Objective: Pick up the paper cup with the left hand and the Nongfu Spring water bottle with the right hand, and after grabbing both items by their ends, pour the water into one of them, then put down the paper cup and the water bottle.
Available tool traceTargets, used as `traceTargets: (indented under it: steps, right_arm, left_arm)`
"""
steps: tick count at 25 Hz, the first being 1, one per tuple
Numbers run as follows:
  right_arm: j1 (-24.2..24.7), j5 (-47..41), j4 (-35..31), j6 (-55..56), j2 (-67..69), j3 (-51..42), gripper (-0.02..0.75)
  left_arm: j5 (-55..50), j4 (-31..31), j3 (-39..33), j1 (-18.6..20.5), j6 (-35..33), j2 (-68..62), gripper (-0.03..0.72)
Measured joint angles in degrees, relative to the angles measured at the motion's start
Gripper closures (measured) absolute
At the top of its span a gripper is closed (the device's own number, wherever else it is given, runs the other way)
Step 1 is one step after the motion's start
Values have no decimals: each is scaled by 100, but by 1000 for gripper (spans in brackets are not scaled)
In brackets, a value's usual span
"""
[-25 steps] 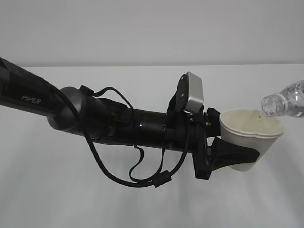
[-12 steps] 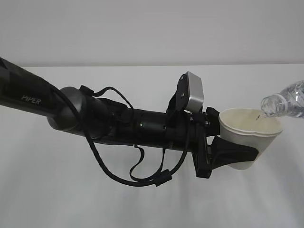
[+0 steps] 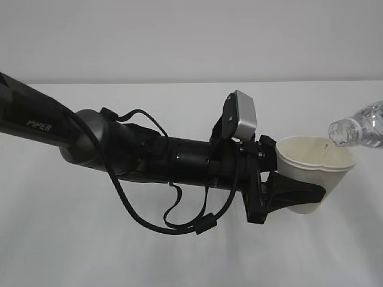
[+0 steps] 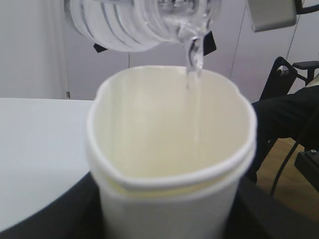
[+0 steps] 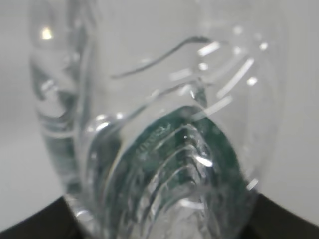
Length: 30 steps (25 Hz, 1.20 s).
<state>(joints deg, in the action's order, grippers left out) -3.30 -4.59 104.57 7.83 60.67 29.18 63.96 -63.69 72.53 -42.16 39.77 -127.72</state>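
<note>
paper cup (image 4: 169,199): matt cream paper | water bottle (image 5: 164,149): glossy ribbed clear plastic

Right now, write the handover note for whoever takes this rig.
Left hand: jaws clamped on the paper cup, held above the table, its rim squeezed out of round.
Right hand: grips the Nongfu Spring water bottle, tilted, mouth over the cup's rim.
Done: both picked up; water is streaming into the cup.
Left: finish pouring, right the bottle, set both down.

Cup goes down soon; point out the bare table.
Bare white table lies below the left arm and beneath the cup. Another strip runs behind the arm to the wall. Crowded only at the bottle mouth over the cup.
</note>
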Motion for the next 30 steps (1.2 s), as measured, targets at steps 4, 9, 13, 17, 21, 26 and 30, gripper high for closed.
traceTargets:
  steps: [4,9,13,17,21,26,30]
  right_arm:
    - [0,0,0,12,0,0,345]
    - [0,0,0,21,0,0,345]
    - [0,0,0,21,0,0,345]
    - [0,0,0,21,0,0,345]
    - [0,0,0,21,0,0,346]
    - [0,0,0,21,0,0,346]
    - [0,0,0,21,0,0,346]
  left_arm:
    - [0,0,0,0,0,0,267]
    - [0,0,0,0,9,0,267]
    - [0,0,0,0,9,0,267]
    - [0,-45,0,0,20,0,267]
    - [0,-79,0,0,20,0,267]
    - [0,-79,0,0,20,0,267]
    - [0,-79,0,0,20,0,267]
